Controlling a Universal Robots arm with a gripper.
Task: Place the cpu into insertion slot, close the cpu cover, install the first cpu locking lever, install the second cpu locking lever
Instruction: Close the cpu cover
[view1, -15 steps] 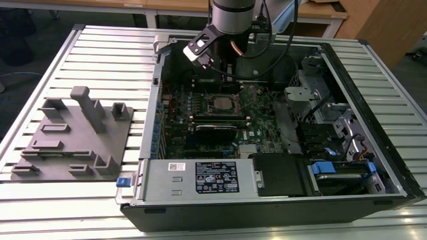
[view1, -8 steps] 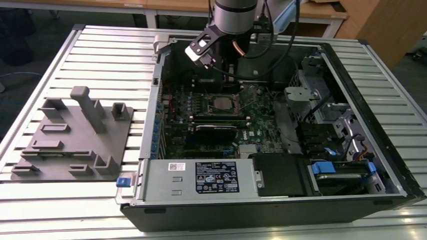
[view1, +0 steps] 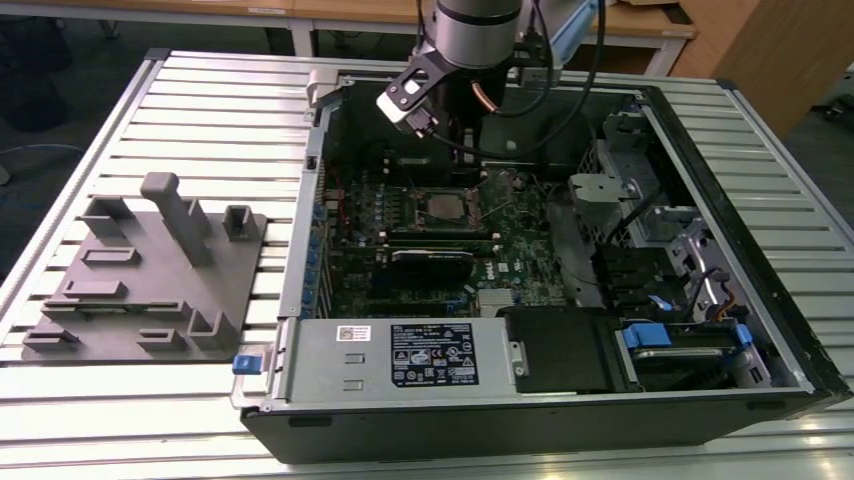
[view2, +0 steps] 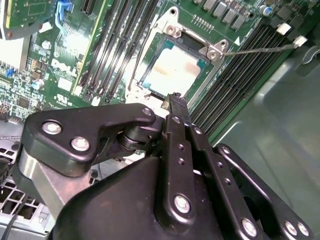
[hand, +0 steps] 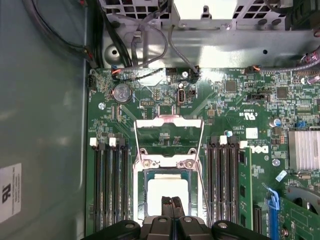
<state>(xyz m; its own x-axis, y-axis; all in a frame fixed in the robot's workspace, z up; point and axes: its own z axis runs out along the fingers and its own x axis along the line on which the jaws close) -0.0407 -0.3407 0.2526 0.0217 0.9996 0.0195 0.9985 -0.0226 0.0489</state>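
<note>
Jaws pressed together and gripping nothing, the gripper (hand: 171, 201) hung low inside the open computer case (view1: 787, 250), its tip just above one edge of the cpu (hand: 166, 189). That chip sat in the insertion slot (view1: 418, 208) on the green motherboard (hand: 235, 100), and the cpu cover (hand: 167, 161) seemed to stand open beside it. A thin wire lever (view2: 260, 48) angled away over the memory slots (view2: 240, 70).

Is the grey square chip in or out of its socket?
In: the grey square chip lies flat inside the metal-rimmed square socket.
</note>
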